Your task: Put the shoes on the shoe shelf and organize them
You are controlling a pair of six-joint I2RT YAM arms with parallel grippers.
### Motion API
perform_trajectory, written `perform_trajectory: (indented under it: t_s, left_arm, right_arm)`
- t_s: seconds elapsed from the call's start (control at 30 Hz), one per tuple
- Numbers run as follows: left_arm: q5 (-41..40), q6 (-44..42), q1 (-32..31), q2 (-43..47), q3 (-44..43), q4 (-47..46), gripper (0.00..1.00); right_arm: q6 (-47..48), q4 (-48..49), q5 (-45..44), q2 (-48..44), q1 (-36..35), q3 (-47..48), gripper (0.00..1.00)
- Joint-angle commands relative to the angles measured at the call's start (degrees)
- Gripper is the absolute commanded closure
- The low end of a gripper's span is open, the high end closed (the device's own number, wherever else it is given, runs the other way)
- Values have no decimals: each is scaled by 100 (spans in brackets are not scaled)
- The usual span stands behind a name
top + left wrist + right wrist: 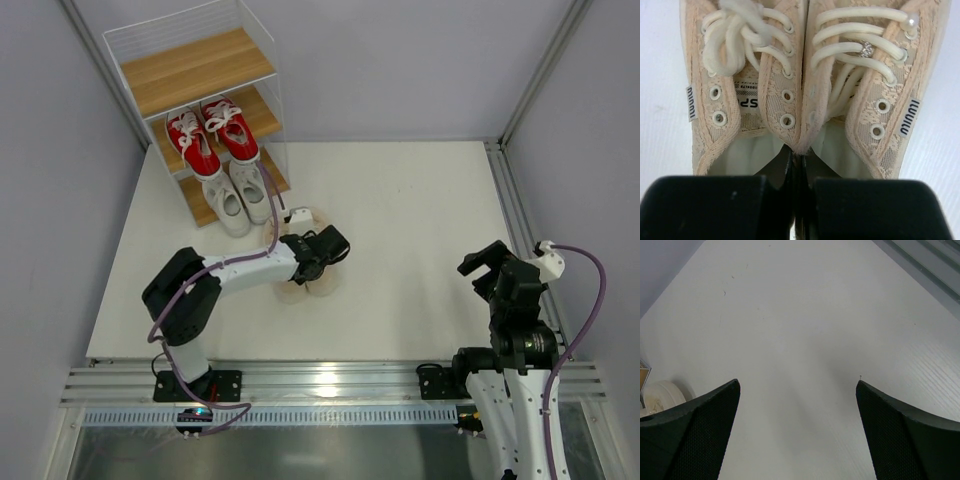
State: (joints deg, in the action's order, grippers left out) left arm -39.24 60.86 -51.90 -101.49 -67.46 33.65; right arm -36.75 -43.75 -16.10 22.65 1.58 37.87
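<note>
The cream-beige pair (305,283) lies side by side on the table in front of the shoe shelf (200,70). My left gripper (325,245) is over their heels. In the left wrist view it (800,161) is shut, pinching the two inner collars of the cream-beige shoes (800,90) together. The red pair (212,135) sits on the middle tier. The white pair (238,195) sits on the lowest tier. The top board is bare. My right gripper (490,262) is open and empty at the right, above bare table (797,390).
The white table (420,220) has grey walls on three sides and a metal rail along the right and near edges. The toe of a cream shoe (660,392) shows at the left edge of the right wrist view.
</note>
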Motion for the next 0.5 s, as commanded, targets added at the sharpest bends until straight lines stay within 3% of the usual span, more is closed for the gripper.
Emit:
perform_trajectory:
  t_s: [0.0, 0.27, 0.47]
  left_arm:
    - [-382, 242, -180, 419, -64, 836, 100]
    - [-181, 189, -514, 604, -487, 1109, 100]
    - [-4, 164, -918, 455, -487, 557, 100]
  right_arm:
    - [98, 305, 151, 72, 0, -43, 3]
    - [142, 253, 168, -7, 0, -25, 3]
    - [168, 191, 151, -86, 0, -8, 3]
